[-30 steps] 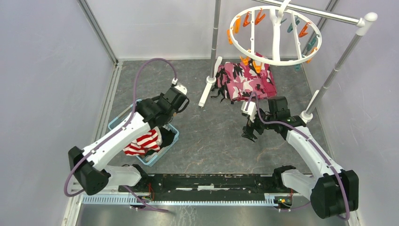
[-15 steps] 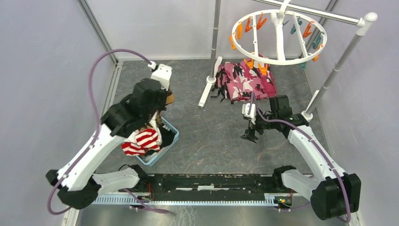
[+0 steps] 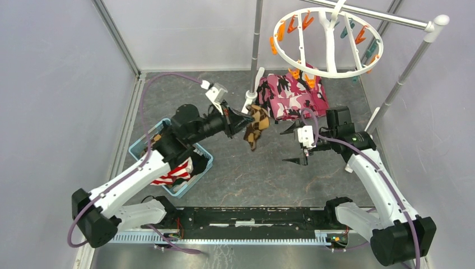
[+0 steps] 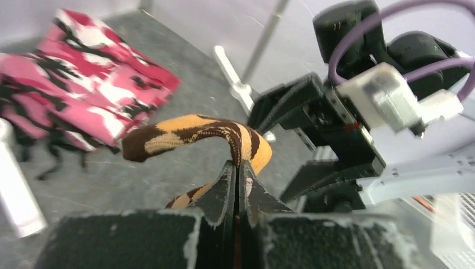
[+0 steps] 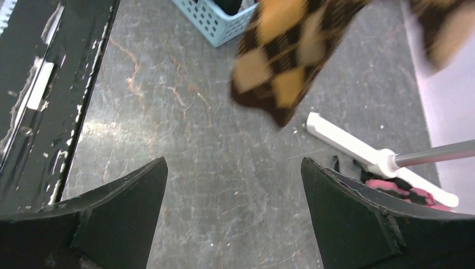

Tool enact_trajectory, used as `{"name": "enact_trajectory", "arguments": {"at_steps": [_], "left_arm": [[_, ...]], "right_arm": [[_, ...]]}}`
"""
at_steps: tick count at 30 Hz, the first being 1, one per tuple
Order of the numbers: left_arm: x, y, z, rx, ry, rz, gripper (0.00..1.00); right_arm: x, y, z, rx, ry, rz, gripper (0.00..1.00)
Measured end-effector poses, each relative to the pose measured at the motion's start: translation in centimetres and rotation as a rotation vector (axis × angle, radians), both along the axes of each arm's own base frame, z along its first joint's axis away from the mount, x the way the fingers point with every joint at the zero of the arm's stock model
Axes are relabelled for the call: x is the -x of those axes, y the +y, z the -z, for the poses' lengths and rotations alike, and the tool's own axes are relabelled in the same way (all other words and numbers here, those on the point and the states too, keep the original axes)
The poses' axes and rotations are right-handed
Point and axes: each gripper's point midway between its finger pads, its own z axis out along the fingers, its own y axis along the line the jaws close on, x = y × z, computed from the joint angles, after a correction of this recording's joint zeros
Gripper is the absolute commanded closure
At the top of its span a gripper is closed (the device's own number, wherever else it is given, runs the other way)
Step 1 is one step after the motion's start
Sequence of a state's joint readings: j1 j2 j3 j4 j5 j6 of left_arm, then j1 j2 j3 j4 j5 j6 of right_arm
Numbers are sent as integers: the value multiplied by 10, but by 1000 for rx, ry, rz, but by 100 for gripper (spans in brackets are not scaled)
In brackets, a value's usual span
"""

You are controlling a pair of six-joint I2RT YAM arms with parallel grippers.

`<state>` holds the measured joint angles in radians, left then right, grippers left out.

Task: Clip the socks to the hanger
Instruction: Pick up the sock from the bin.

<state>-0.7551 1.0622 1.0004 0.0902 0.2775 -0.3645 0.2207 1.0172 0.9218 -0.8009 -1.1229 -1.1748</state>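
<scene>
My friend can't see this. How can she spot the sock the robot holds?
Find the blue basket on the left. Past it, toward the middle, the left gripper has its jaws shut on a dangling sock. It is brown-and-tan argyle, unlike the red-striped sock in the basket.

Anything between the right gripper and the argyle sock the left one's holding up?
Nothing visible. The argyle sock, pinched in the left gripper, hangs in open air ahead of the right gripper, whose fingers are spread wide. The rack's white foot lies lower down and off to one side, not in the path.
</scene>
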Motion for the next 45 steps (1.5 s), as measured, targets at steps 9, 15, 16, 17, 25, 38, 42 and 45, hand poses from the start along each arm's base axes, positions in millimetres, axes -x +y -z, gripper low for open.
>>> {"name": "enact_trajectory", "arguments": {"at_steps": [9, 15, 16, 17, 25, 38, 42, 45], "left_arm": [[30, -34, 5, 158, 23, 210, 98], [46, -42, -11, 242, -27, 277, 98], [46, -44, -10, 249, -27, 282, 98], [46, -46, -9, 252, -25, 286, 98], [45, -52, 4, 241, -9, 295, 98], [2, -39, 41, 154, 38, 40, 61], [-14, -28, 75, 74, 79, -76, 43], [-15, -20, 98, 25, 111, -116, 31]], "right_arm": [[-26, 12, -17, -126, 62, 107, 12], [-18, 35, -9, -167, 170, 73, 17], [-17, 39, -10, -173, 179, 61, 20], [-15, 42, -11, -178, 184, 49, 24], [-10, 49, -10, -182, 215, 12, 80], [14, 46, 7, -154, 309, -65, 100], [11, 46, 11, -163, 365, -50, 100], [7, 45, 21, -160, 429, -10, 100]]}}
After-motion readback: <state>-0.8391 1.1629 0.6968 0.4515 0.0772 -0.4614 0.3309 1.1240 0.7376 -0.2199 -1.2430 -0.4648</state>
